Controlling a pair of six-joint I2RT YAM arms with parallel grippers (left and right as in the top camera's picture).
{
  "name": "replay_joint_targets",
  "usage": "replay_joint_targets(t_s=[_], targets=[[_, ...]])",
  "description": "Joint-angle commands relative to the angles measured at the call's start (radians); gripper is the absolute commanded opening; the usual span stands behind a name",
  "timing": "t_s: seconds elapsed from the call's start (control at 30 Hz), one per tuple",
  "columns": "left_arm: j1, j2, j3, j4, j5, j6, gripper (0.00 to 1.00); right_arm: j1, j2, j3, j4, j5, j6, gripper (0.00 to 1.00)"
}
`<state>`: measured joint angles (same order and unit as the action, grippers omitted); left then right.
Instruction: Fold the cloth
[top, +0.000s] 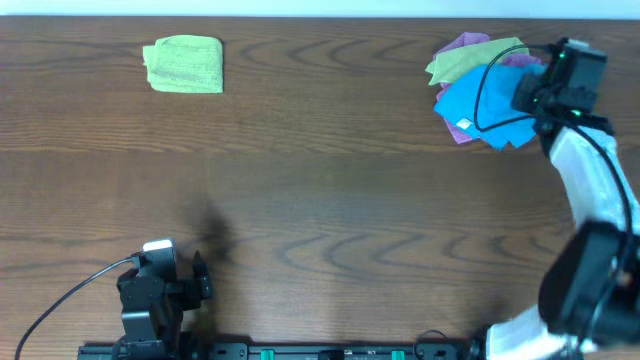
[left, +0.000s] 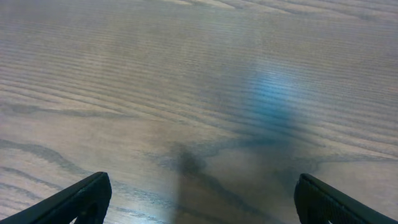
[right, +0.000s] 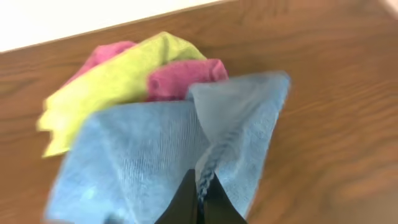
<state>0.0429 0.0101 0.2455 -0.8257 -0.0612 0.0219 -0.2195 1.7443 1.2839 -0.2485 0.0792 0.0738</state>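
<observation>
Overhead view: the cloth (top: 487, 108) lies upper right, atop the purple cloth (top: 463, 44) and a yellow-green cloth (top: 468, 62). Your right gripper (right: 199, 190) is clenched on its raised ridge; lift it clear of the pile first. Your left gripper (left: 202, 183) hangs released, lower left.

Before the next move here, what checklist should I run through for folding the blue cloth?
1. Right gripper shut on the blue cloth: ok, pinching a raised fold.
2. Only the blue layer pinched: cannot tell, hidden under the fingers.
3. Blue cloth free of the pile: not ok, it lies over the yellow-green cloth and purple cloth.
4. Left gripper open and empty: ok, over bare table.
5. Blue cloth flat: not ok, bunched.
</observation>
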Motion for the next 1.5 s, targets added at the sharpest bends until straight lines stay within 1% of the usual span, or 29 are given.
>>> replay_joint_targets(t_s=[0.0,0.13,0.23,0.33,0.57,0.67,0.8,1.07,1.2,1.33,1.47], targets=[[-0.004,-0.006,-0.043,-0.045,-0.021,-0.015,0.95,0.047,-0.126,0.018,-0.085,-0.001,-0.058,0.01],[-0.004,-0.006,-0.043,-0.045,-0.021,-0.014,0.95,0.123,-0.248,0.018,-0.186,-0.001,-0.072,0.02],[-0.004,-0.006,-0.043,-0.045,-0.021,-0.015,0.95,0.217,-0.331,0.018,-0.249,-0.002,-0.072,0.01],[-0.004,-0.006,-0.043,-0.045,-0.021,-0.014,0.95,0.32,-0.378,0.018,-0.299,-0.001,-0.066,0.02],[-0.004,-0.006,-0.043,-0.045,-0.021,-0.015,0.95,0.578,-0.4,0.027,-0.362,-0.016,-0.01,0.02],[-0.004,-0.006,-0.043,-0.045,-0.031,0.005,0.95,0.661,-0.4,0.051,-0.398,-0.016,0.008,0.02],[-0.004,-0.006,-0.043,-0.045,-0.035,0.023,0.95,0.76,-0.417,0.101,-0.497,-0.016,0.011,0.02],[-0.004,-0.006,-0.043,-0.016,-0.035,0.023,0.95,0.892,-0.509,0.142,-0.686,-0.028,0.038,0.01],[-0.004,-0.006,-0.043,-0.015,-0.024,0.023,0.95,0.938,-0.595,0.142,-0.754,-0.122,0.061,0.02],[-0.004,-0.006,-0.043,-0.015,-0.012,0.023,0.95,0.973,-0.683,0.142,-0.778,-0.243,0.107,0.02],[-0.004,-0.006,-0.043,-0.015,0.023,0.023,0.95,0.986,-0.687,0.14,-0.834,-0.262,0.131,0.02]])
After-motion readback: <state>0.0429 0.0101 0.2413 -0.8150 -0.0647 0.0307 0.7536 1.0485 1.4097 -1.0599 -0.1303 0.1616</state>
